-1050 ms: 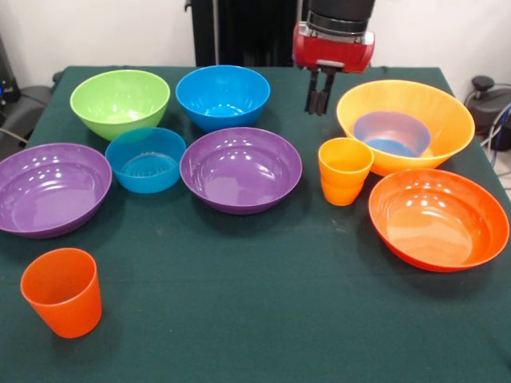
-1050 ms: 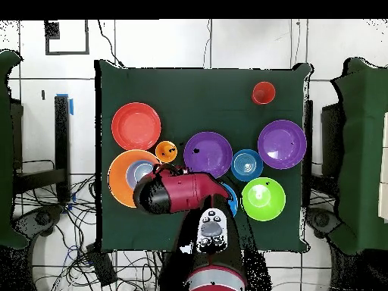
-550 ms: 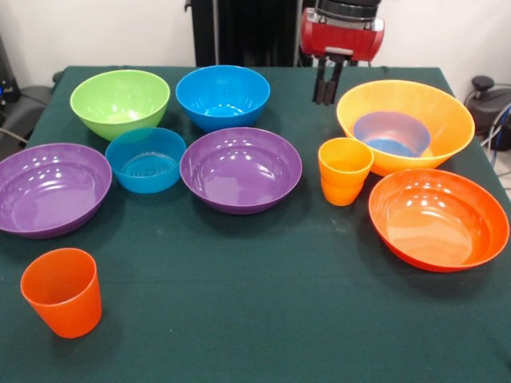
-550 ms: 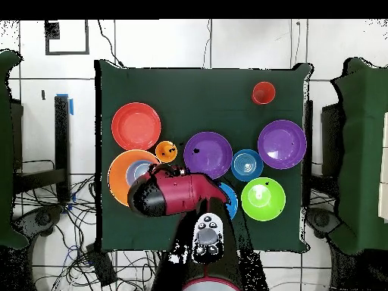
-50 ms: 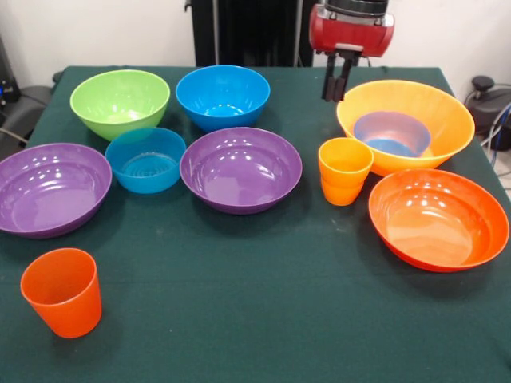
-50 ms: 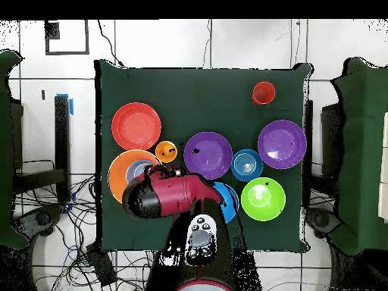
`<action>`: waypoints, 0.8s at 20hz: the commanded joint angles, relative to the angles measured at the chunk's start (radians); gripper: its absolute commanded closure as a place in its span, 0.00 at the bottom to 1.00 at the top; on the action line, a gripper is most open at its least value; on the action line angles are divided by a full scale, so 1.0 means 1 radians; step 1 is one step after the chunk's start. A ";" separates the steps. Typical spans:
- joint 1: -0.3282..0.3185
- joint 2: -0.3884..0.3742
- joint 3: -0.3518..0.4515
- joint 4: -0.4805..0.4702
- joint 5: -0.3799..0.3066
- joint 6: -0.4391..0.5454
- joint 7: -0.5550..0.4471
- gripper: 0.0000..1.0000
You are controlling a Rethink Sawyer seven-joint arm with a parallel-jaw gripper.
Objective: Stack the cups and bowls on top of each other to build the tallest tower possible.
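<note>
The gripper hangs above the table near its far edge, just beside the rim of the big yellow-orange bowl, with its two dark fingers drawn close together, narrow and holding nothing. That bowl stands toward the far right corner and holds one small see-through blue bowl nested inside it; no further pieces are stacked. The red-orange bowl sits at the right edge, touching or almost touching the big bowl's near side. The yellow-orange cup stands upright just beside both of those bowls. Along the far edge stand the green bowl and the medium blue bowl, side by side. In front of them lies a row: one purple bowl at the left edge, the second small blue bowl, then the other purple bowl near the middle, the three close together. The red-orange cup stands upright alone near the front left corner, well apart from the rest.
</note>
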 commanded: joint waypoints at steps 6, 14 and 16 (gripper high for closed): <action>0.069 0.020 0.039 0.076 -0.007 0.061 0.092 1.00; 0.075 0.000 0.028 0.125 -0.017 0.034 0.093 1.00; 0.078 0.000 0.025 0.138 -0.020 0.019 0.097 1.00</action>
